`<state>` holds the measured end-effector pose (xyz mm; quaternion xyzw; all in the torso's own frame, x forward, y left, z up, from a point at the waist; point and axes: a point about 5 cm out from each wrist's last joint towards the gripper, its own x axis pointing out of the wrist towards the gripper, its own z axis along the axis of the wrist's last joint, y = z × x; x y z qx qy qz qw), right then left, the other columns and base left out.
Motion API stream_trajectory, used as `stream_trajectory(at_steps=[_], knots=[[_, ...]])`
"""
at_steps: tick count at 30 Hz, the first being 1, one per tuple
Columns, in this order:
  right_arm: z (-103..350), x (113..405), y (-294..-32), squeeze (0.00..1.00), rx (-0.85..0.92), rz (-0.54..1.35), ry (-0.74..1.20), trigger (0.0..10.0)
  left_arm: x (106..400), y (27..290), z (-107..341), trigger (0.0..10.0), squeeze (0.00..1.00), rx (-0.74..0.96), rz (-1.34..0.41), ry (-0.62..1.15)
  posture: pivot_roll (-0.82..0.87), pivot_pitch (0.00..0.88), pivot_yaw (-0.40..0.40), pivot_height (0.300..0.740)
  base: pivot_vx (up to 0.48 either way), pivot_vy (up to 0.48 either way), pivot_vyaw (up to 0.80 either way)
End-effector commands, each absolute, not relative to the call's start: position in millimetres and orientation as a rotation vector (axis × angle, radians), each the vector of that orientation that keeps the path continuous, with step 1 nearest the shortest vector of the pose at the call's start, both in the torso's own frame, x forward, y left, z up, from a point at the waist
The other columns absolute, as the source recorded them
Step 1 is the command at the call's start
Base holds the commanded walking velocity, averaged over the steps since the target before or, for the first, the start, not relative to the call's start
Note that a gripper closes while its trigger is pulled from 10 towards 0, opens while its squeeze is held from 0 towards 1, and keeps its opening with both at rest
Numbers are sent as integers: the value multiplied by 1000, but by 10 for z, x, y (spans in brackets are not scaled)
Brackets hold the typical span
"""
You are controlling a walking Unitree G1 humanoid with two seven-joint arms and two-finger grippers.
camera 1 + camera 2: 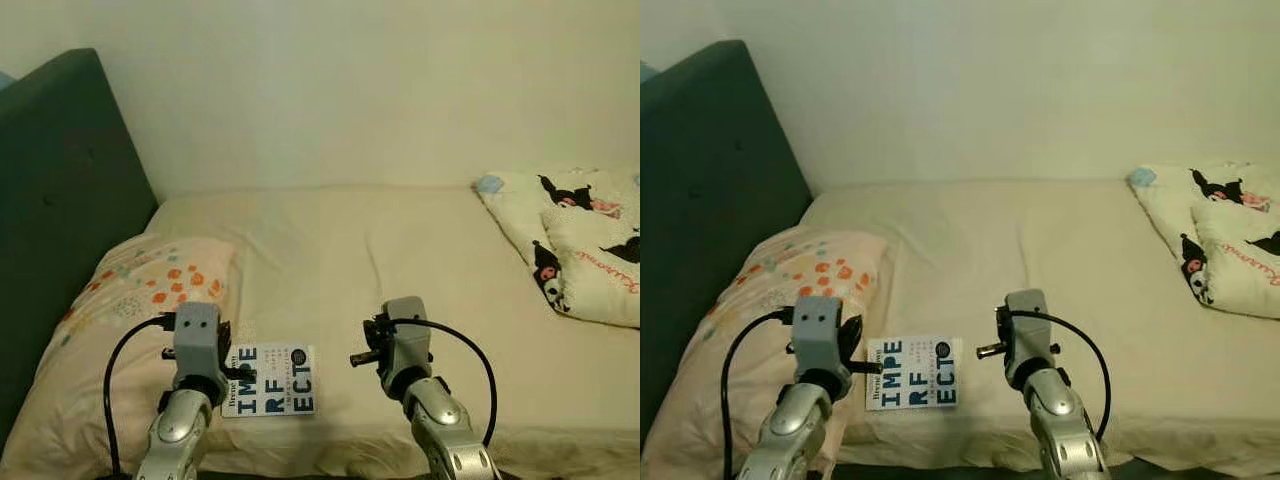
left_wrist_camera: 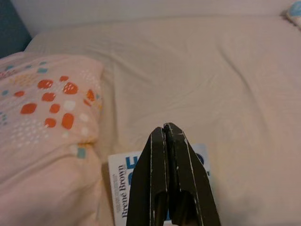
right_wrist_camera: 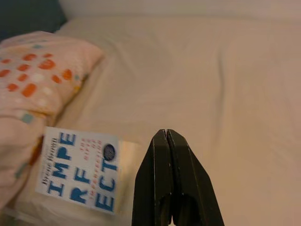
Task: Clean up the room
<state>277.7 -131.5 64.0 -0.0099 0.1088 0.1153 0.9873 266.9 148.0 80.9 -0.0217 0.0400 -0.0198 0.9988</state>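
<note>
A white book (image 1: pixel 268 394) lies flat at the bed's (image 1: pixel 400 260) near edge, lower centre, beside a spotted pillow (image 1: pixel 140 300); left tool (image 2: pixel 168 136) and right tool (image 3: pixel 167 141) hover closed, empty; pickup seems next, needing one tool opened over the cover.

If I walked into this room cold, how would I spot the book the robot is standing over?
Start at the bed with its cream sheet and go to the near edge, beside the dotted pillow at the dark headboard end. The book lies flat there, between the robot's two arms. It is the only white thing with big blue letters, unlike the cartoon-print quilt far off at the other end.
</note>
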Motion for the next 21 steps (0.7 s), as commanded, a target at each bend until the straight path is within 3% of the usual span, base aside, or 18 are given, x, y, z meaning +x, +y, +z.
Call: stream_trajectory(at_steps=[1, 21], knots=[[610, 2744, -1319, 0, -21, 227, 229, 10000, 2656, 1473, 773, 10000, 0, -53, -50, 98, -88, 90, -1, 740, 0, 0, 0], [596, 2775, -1276, 0, 33, 241, 253, 10000, 2708, 1460, 724, 10000, 0, -38, -56, 142, -82, 98, 18, 740, 0, 0, 0]])
